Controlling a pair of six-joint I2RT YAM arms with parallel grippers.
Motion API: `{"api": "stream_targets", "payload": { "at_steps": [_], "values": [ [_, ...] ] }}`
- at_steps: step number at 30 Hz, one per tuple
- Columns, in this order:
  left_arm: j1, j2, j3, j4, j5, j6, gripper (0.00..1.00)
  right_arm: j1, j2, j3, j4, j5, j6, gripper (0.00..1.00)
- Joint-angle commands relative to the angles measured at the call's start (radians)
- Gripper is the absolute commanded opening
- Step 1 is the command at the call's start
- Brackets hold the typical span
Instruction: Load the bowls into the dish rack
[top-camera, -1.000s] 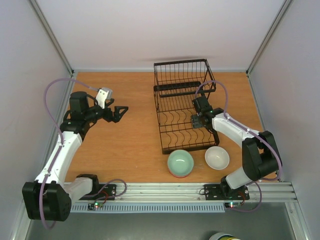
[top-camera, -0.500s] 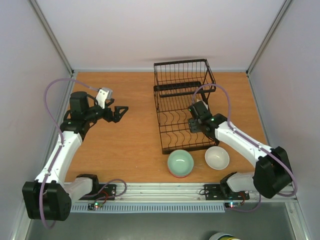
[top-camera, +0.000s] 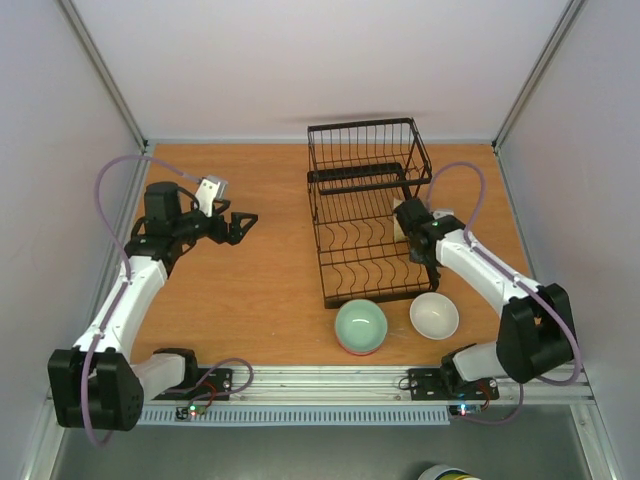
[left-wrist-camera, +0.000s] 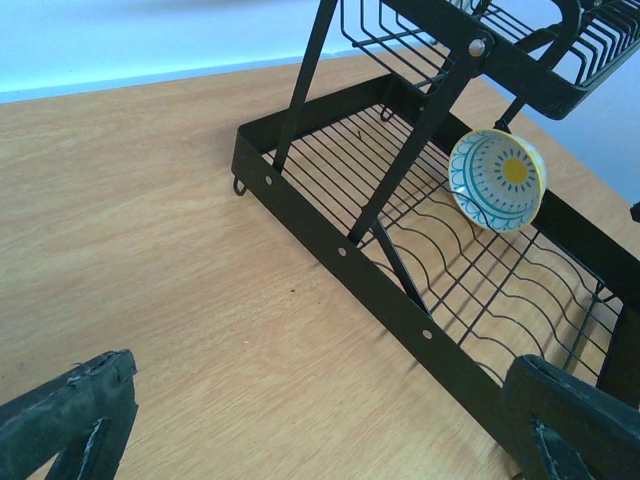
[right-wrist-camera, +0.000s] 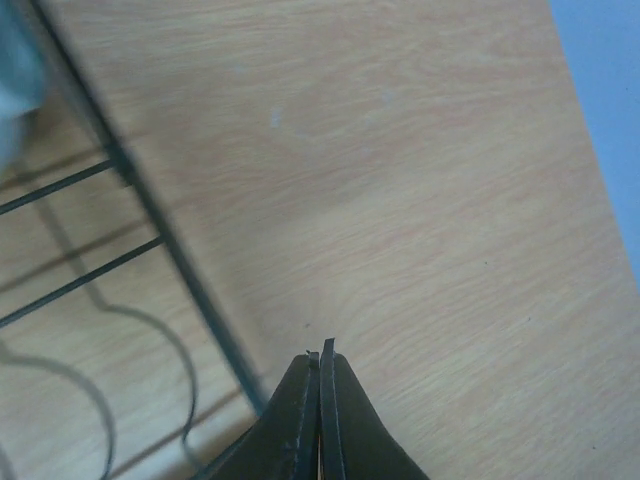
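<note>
The black wire dish rack (top-camera: 352, 193) stands at the middle back of the table. A white bowl with a blue rim pattern and yellow centre (left-wrist-camera: 497, 180) rests on edge among the tines of the rack (left-wrist-camera: 345, 254). A pale green bowl (top-camera: 360, 324) sits on a reddish bowl in front of the rack, and a plain white bowl (top-camera: 434, 315) lies to their right. My right gripper (right-wrist-camera: 322, 352) is shut on nothing, just right of the rack's edge wire (right-wrist-camera: 150, 220). My left gripper (top-camera: 236, 226) is open over bare wood left of the rack.
Grey walls close in the table on the left, back and right. The metal rail (top-camera: 330, 382) with both arm bases runs along the near edge. A purple cable loops above each arm.
My right gripper has shut and swung right, from over the rack's lower tier to its right side. The left arm has barely moved.
</note>
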Motion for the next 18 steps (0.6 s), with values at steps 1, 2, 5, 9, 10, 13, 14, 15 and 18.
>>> {"api": "stream_targets", "payload": {
  "at_steps": [1, 2, 5, 9, 10, 13, 14, 15, 18],
  "values": [
    [0.006, 0.009, -0.001, 0.042, 0.002, 0.006, 0.99, -0.130, 0.060, 0.028, 0.070, -0.068, -0.004, 0.01],
    [0.006, 0.008, -0.001, 0.042, 0.000, 0.006, 0.99, -0.162, 0.075, 0.034, 0.098, -0.120, -0.022, 0.01],
    [0.006, 0.010, -0.004, 0.047, -0.004, 0.008, 0.99, -0.243, 0.122, 0.054, 0.161, -0.245, -0.070, 0.01],
    [0.006, 0.019, -0.003, 0.048, -0.005, 0.008, 0.99, -0.278, 0.199, 0.098, 0.196, -0.337, -0.106, 0.02],
    [0.006, 0.022, -0.002, 0.047, -0.006, 0.008, 1.00, -0.278, 0.218, 0.110, 0.201, -0.348, -0.108, 0.02],
    [0.006, 0.024, -0.001, 0.047, -0.011, 0.010, 0.99, -0.282, 0.274, 0.133, 0.231, -0.398, -0.163, 0.02],
    [0.006, 0.025, -0.001, 0.047, -0.013, 0.011, 0.99, -0.282, 0.284, 0.134, 0.244, -0.421, -0.172, 0.02],
    [0.006, 0.023, -0.001, 0.046, -0.016, 0.011, 0.99, -0.282, 0.291, 0.132, 0.261, -0.447, -0.181, 0.02],
    [0.006, 0.019, -0.004, 0.047, -0.023, 0.018, 0.99, -0.283, 0.303, 0.125, 0.302, -0.512, -0.197, 0.02]
  ]
}}
